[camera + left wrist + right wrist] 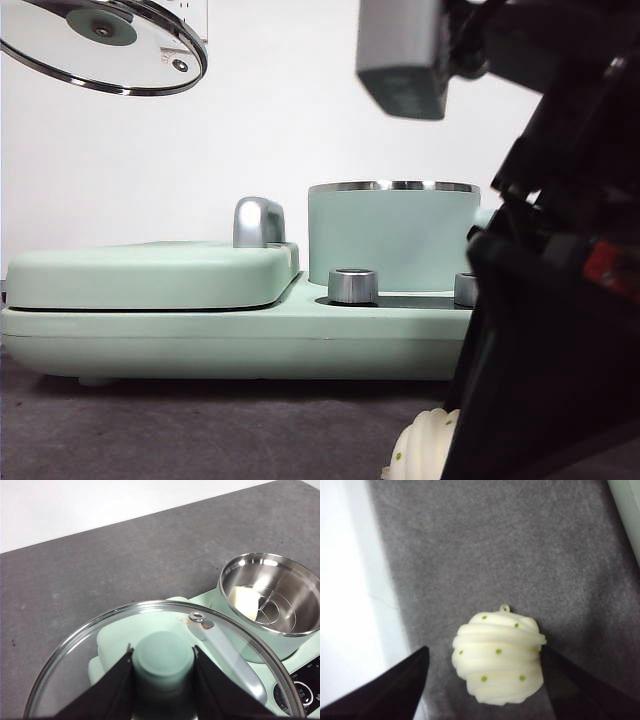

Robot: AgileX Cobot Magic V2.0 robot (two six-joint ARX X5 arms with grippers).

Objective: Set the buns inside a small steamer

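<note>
The small steamer (390, 235) (280, 630) stands open on the right half of the mint-green appliance. A smooth cream-white bun (245, 602) lies inside it on the steel rack. My left gripper (162, 652) is shut on the green knob (162, 662) of the glass lid (100, 645) (100, 45), holding it high, off to the side of the pot. The ribbed white bun (497, 657) (425, 445) with green dots sits on the grey table. My right gripper (484, 652) is open around it, one jaw on each side with a small gap to the bun.
A flat mint-green hinged griddle (150, 275) fills the appliance's left half. Steel knobs (352, 285) line the panel in front of the pot. The dark right arm (550, 330) blocks the front view's right side. A white wall lies beyond the grey table (125, 565).
</note>
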